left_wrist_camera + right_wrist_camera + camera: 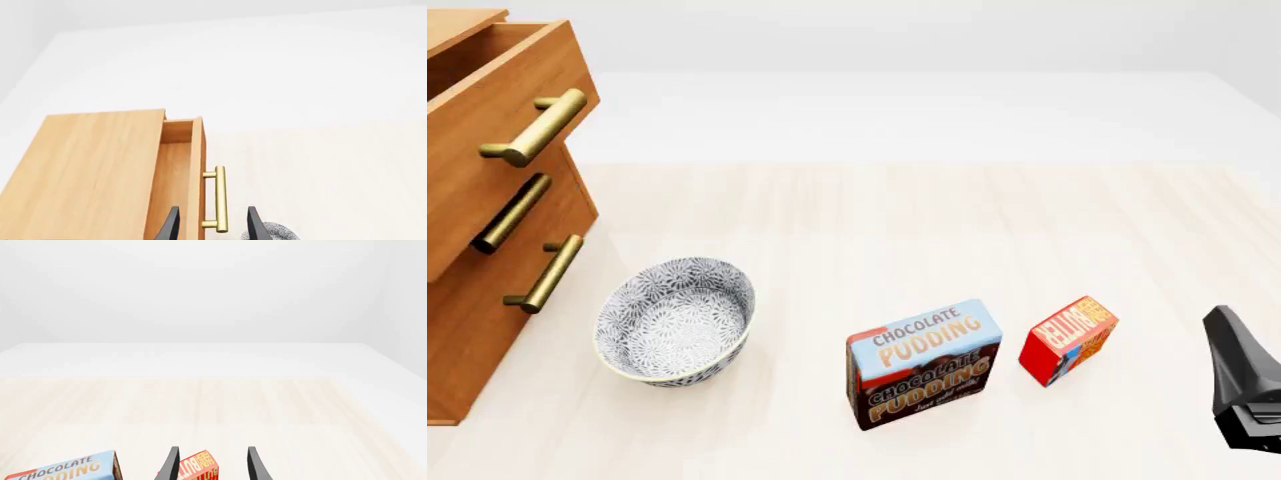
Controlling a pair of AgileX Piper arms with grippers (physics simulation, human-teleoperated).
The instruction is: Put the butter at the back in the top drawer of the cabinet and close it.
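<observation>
The butter [1068, 338], a small red box, stands on the table right of the pudding box; the right wrist view has the butter [198, 467] just ahead, between the fingers. My right gripper [212, 450] is open, and its dark body [1241, 385] shows at the front view's right edge, apart from the butter. The cabinet [467, 340] stands at the left with its top drawer [501, 95] pulled partly out. In the left wrist view my left gripper [212, 208] is open, in line with the drawer's brass handle [219, 197], holding nothing. It is outside the front view.
A patterned grey bowl [674, 320] sits in front of the cabinet, left of the Chocolate Pudding box [924, 362]. Two lower drawers with their handles [545, 272] are shut. The table ends at a white wall behind.
</observation>
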